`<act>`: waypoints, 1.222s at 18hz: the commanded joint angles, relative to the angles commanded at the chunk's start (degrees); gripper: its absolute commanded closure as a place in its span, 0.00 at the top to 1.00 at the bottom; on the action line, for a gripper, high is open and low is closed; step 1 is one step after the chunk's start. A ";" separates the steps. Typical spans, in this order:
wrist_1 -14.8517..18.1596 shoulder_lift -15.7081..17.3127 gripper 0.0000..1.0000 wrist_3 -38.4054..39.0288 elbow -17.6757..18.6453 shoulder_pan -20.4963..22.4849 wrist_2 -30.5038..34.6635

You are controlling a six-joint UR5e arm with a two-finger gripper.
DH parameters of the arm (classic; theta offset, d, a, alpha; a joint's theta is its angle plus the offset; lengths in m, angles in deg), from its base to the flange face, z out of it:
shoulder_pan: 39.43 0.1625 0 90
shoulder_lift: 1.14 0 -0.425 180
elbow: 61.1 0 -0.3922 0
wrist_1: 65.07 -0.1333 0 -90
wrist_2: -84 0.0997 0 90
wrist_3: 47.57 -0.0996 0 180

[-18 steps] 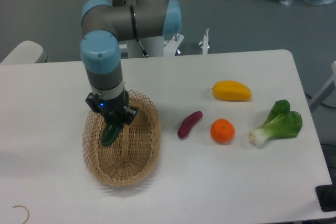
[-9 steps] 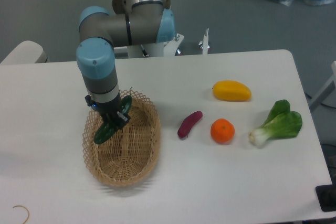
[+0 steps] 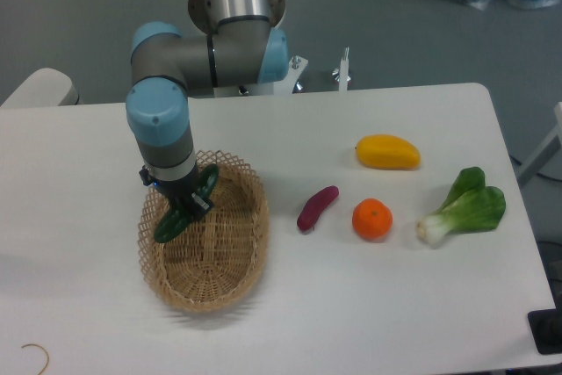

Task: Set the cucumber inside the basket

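Over the left rim of the basket (image 3: 219, 283), the cucumber (image 3: 180, 213) is held tilted, clamped in the gripper (image 3: 183, 205). The wrist is pointed straight down from a bent elbow above.

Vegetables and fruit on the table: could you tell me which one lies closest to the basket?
The purple sweet potato, lying just right of the basket. The orange, mango and bok choy sit farther right.
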 joint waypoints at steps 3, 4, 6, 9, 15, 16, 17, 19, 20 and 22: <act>0.00 -0.27 0.33 -0.26 -0.09 -0.09 0.00; 0.00 -0.44 0.35 -0.26 -0.18 -0.09 0.00; 0.00 -0.88 0.42 -0.18 -0.18 -0.09 0.09; -0.09 -0.80 1.00 -0.44 -0.96 0.00 0.09; -0.35 -0.45 1.00 -0.53 -5.52 0.44 0.26; -0.79 -0.36 1.00 -0.62 -6.32 1.14 0.35; -0.88 -0.18 1.00 -0.79 -7.29 2.19 1.31; -0.70 0.34 1.00 -2.45 -9.92 4.38 4.29; -0.53 0.43 1.00 -3.94 -10.80 5.26 5.79; 0.26 1.48 1.00 -7.98 -12.56 8.51 6.68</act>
